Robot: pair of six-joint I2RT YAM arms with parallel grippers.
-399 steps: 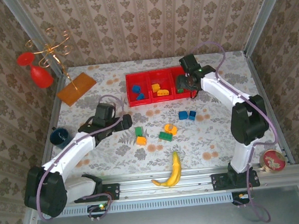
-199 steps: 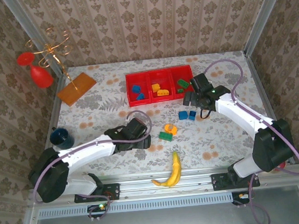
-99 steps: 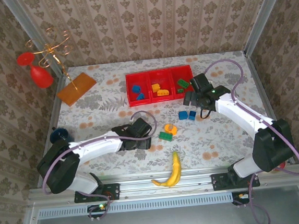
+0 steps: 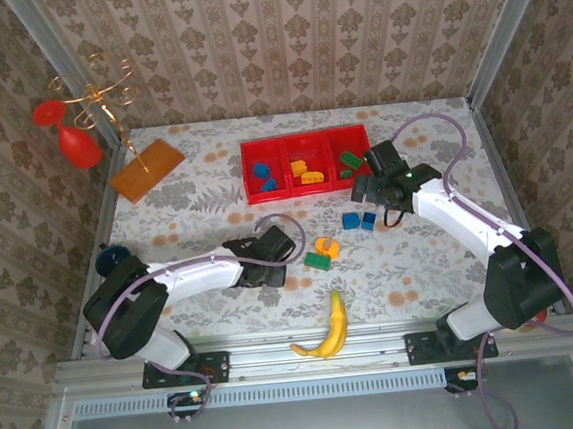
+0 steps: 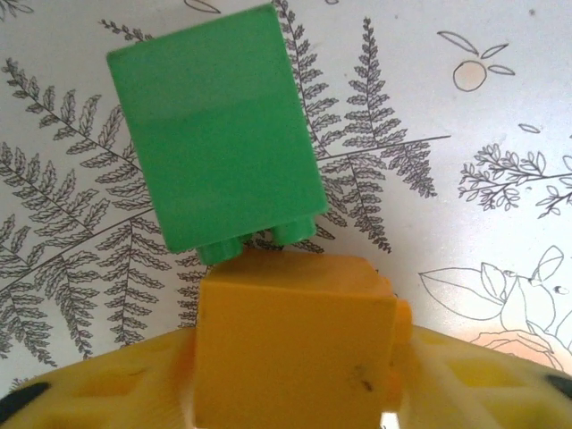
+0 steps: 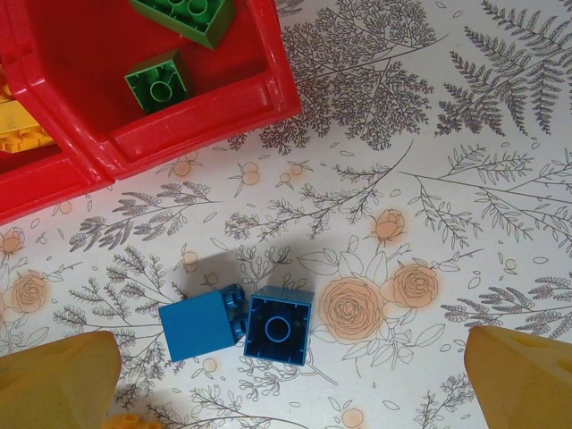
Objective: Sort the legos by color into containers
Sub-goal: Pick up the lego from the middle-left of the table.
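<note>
Is closing the left claw around an orange lego (image 5: 290,322), low on the desk (image 5: 465,107), with a green lego (image 5: 214,125) touching its far edge. Holds the right claw (image 6: 286,384) wide above two touching blue legos (image 6: 279,326) just short of the red tray (image 6: 179,134). Finds, in that tray, blue legos in the left compartment, orange in the middle, green in the right.

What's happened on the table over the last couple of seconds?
The left hand swung rightwards to the orange brick touching the green brick; it now sits between its fingers. The right hand pulled back from the red tray and hovers open above two blue bricks. The tray and banana stayed put.
</note>
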